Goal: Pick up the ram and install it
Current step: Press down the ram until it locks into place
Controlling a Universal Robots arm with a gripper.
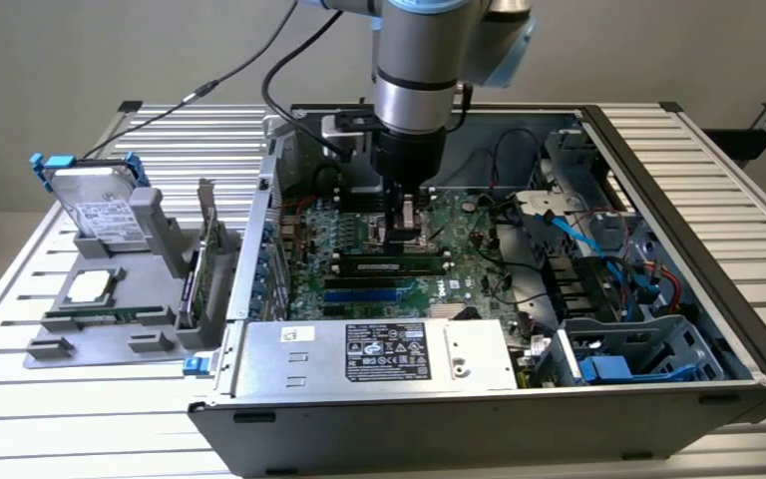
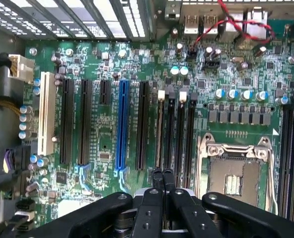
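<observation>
Slatted metal table (image 1: 37, 419) carries an open computer case (image 1: 490, 439), and the arm (image 1: 417, 90) reaches straight down into it over the motherboard (image 2: 97, 64). We mark the ram (image 1: 390, 265) as already standing in a slot. In the exterior view it is the dark stick lying across the board, just on the near side of the gripper (image 1: 407, 225). In the wrist view we read the ram (image 2: 159, 131) edge-on in the slot of its bank nearest the long blue slot (image 2: 120, 126), with the empty CPU socket (image 2: 233, 173) on the far side of that bank. The gripper (image 2: 162, 174) sits about midway along that slot. Its fingers (image 2: 158, 178) are drawn together with nothing visible between them, so we call it closed and empty. We judge pickup and placing done. Whether the stick is pressed fully home and its end latches have clicked we cannot tell, nor whether the fingertips touch it. The power supply (image 1: 383, 354) sits at the front of the case, and a grey fixture (image 1: 91, 344) holding a hard drive (image 1: 101, 210) stands well apart toward the exterior view's left.
</observation>
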